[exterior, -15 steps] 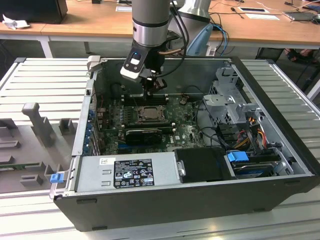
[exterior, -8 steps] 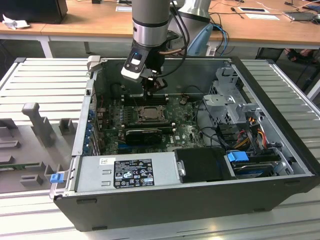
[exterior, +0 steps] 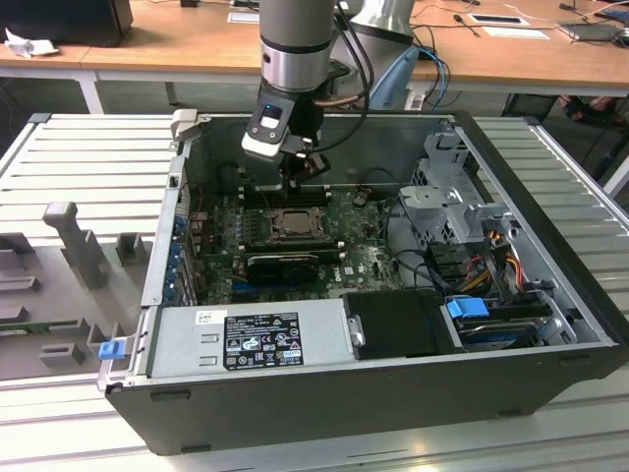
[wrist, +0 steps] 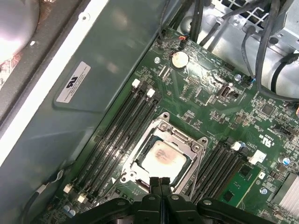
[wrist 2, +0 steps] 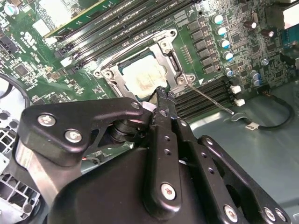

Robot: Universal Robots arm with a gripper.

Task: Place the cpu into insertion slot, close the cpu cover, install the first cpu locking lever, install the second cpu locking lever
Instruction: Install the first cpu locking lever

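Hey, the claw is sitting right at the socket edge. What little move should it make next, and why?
Probably shift the shut claw over to the thin locking lever and press it down. The cpu already sits under the lowered cpu cover, while that lever juts out over the memory slots, seemingly unlatched.

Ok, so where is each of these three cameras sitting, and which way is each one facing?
Exterior view: off the arm, above the open computer case, looking down into it; the arm and claw hang over the motherboard.
First wrist view: at the wrist, looking past the shut claw tips at the cpu under the cpu cover.
Second wrist view: at the wrist, behind the claw's black linkages, facing that same socket.
Shared: both wrist views show cpu, cpu cover and memory slots.
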